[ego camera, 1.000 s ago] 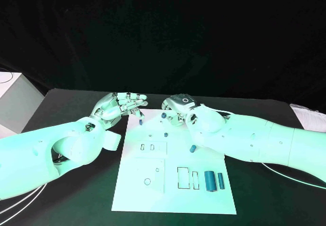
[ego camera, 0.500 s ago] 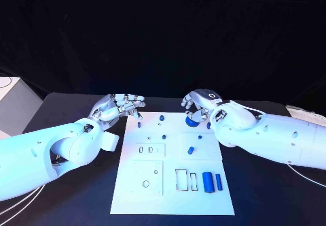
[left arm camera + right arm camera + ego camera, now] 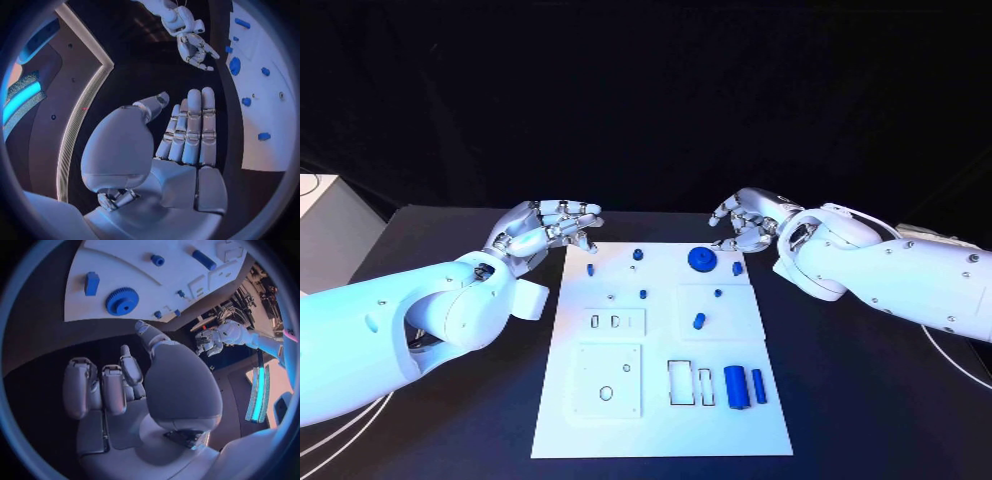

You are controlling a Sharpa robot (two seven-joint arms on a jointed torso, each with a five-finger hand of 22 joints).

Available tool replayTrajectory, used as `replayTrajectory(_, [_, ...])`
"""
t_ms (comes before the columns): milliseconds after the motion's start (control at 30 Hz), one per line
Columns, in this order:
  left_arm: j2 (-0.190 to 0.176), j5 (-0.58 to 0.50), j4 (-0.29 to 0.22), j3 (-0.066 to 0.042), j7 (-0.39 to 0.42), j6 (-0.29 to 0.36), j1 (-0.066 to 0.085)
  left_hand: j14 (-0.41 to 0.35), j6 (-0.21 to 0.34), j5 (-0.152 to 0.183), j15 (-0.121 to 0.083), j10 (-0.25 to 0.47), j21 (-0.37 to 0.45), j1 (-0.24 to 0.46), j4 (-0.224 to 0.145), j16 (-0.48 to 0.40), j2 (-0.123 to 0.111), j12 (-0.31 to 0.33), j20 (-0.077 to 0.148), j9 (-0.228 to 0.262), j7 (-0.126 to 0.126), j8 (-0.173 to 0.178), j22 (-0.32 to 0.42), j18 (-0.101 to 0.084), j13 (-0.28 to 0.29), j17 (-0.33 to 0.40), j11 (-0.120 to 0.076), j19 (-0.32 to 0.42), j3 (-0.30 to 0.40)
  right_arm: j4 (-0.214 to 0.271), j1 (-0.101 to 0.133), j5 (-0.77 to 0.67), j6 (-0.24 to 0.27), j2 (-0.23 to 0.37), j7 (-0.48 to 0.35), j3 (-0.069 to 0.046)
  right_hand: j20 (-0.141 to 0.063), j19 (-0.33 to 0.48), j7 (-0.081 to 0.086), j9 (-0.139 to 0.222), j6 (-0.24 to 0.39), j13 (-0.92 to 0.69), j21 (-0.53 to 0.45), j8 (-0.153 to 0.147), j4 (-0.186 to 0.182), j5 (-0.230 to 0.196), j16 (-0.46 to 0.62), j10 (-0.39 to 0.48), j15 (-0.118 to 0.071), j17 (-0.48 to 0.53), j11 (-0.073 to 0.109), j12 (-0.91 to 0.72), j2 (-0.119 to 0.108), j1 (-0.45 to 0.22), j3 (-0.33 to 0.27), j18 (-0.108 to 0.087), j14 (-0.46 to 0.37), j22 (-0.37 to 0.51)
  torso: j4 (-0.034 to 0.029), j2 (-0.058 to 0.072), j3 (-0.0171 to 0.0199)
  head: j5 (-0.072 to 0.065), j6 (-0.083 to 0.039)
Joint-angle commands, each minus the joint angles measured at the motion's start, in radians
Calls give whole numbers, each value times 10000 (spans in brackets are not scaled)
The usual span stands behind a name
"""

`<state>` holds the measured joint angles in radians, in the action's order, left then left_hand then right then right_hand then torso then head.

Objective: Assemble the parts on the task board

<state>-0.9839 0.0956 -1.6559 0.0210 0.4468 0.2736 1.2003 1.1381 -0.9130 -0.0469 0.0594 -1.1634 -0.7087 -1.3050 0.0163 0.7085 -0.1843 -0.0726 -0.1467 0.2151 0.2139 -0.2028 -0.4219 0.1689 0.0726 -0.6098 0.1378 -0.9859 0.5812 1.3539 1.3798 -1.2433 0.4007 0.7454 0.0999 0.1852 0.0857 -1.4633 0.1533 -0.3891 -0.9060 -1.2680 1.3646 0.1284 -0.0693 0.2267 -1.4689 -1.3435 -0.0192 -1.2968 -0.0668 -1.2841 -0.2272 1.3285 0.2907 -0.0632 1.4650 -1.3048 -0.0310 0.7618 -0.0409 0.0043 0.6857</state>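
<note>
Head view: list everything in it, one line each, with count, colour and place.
Table: one, black, under everything.
Task board: one, white, middle of the table.
Gear: one, blue, far end of the board, right of centre.
Cylinders: two, blue, side by side at the board's near right.
Small parts: several, blue, spread over the board's far half.
Left hand: one, silver, holding nothing, beside the board's far left corner.
Right hand: one, silver, fingers curled, holding nothing, past the board's far right corner.
</note>
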Motion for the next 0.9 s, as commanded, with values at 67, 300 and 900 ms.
replayTrajectory(67, [65, -15, 3, -8, 83, -255, 9, -62, 45, -37, -12, 69, -50, 16, -18, 67, 53, 56, -6, 11, -12, 44, -9, 99, -1, -11, -3, 53, 37, -254, -75, 269, -1016, -228, -174, 2, 72, -284, 65, 5, 173, -939, 359, 108, -245, 46, -295, -521, 130, -733, -64, -904, 104, 181, -460, 157, 655, -585, -45, 14, -5, -26, 11])
replayTrajectory(300, [79, -16, 5, -8, 73, -270, 9, -62, 45, -37, -12, 69, -50, 16, -18, 67, 53, 56, -6, 11, -12, 44, -9, 99, -1, -11, -3, 53, 37, -648, -248, 14, -1153, -578, 66, 12, 135, -491, 103, 7, 217, -1676, 863, 214, -504, 82, -603, -1045, 190, -1512, -113, -1606, 240, 396, -789, 286, 800, -1204, -88, 60, 1, -70, 15])
replayTrajectory(900, [38, -13, -5, -8, 29, -268, 10, -62, 45, -37, -12, 69, -50, 16, -18, 67, 53, 56, -6, 11, -12, 44, -9, 99, -1, -11, -3, 53, 37, -1005, -445, -613, -1173, -860, 474, 22, 158, -665, 81, -12, 46, -2124, 1263, 399, -703, 369, -765, -1406, 199, -1950, -103, -2031, 314, 515, -773, 393, 884, -1692, -85, 53, 4, -75, 124])
